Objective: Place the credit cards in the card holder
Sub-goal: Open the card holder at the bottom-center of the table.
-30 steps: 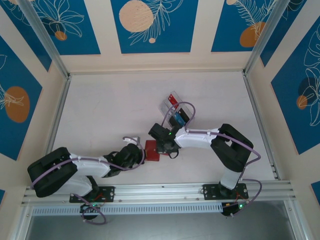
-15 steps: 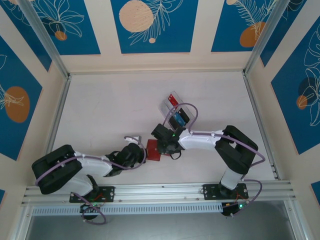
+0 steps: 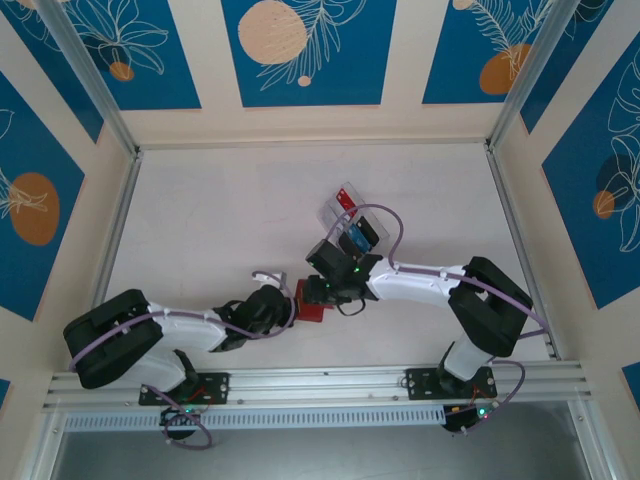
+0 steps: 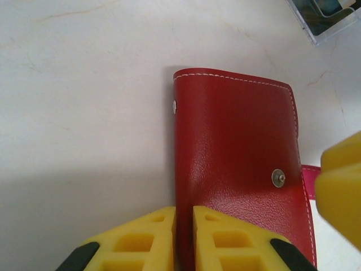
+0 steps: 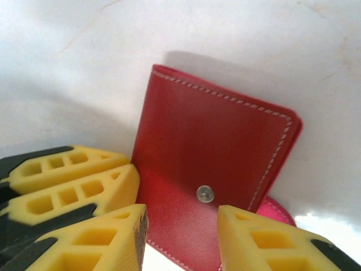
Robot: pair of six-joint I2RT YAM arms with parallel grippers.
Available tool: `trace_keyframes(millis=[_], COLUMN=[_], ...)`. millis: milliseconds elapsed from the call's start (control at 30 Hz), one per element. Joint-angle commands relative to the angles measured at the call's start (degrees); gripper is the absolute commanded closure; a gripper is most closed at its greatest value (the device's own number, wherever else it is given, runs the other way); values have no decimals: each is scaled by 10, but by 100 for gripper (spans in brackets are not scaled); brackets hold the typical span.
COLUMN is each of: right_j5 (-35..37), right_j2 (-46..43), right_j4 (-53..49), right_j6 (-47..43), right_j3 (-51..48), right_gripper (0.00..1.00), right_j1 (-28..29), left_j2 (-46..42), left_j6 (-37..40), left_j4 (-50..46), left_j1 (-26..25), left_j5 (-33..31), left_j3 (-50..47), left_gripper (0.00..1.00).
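Note:
The card holder (image 4: 237,147), a dark red wallet with a metal snap, lies closed on the white table (image 3: 200,220); it is also seen from above (image 3: 312,305). My left gripper (image 4: 184,213) has its yellow fingers pressed close on either side of the holder's near left edge. Over the snap side my right gripper (image 5: 183,237) stands open, its fingers well apart and holding nothing. The credit cards (image 3: 350,225), red, teal and black among them, stand in a clear tray behind the holder.
A corner of the clear tray (image 4: 324,20) lies just beyond the card holder. A pink tab (image 4: 307,176) sticks out from under the holder's right edge. Blue patterned walls and metal rails enclose the table.
The right gripper has opened and drawn back slightly from the card holder, its arm swinging right. The left gripper's fingers have eased apart a little at the holder's edge.

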Motion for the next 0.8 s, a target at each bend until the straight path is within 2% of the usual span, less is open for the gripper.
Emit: trace_keyframes(millis=[0, 233, 400, 767], right_j5=[13, 3, -41, -36], right_j2=[-1, 36, 57, -16], right_j4=[-36, -33, 10, 4], right_j6=[3, 3, 2, -3], right_j3=[-1, 5, 2, -7], right_gripper=[61, 59, 57, 59], right_j1=[-9, -16, -19, -5], left_j2=[3, 15, 20, 51], left_j6=[-7, -8, -8, -4], left_j4=[-69, -60, -57, -26], left_j1=[-14, -14, -14, -19], left_j5=[38, 40, 40, 56], left_j3=[-3, -2, -5, 2], left_gripper=[86, 86, 87, 88])
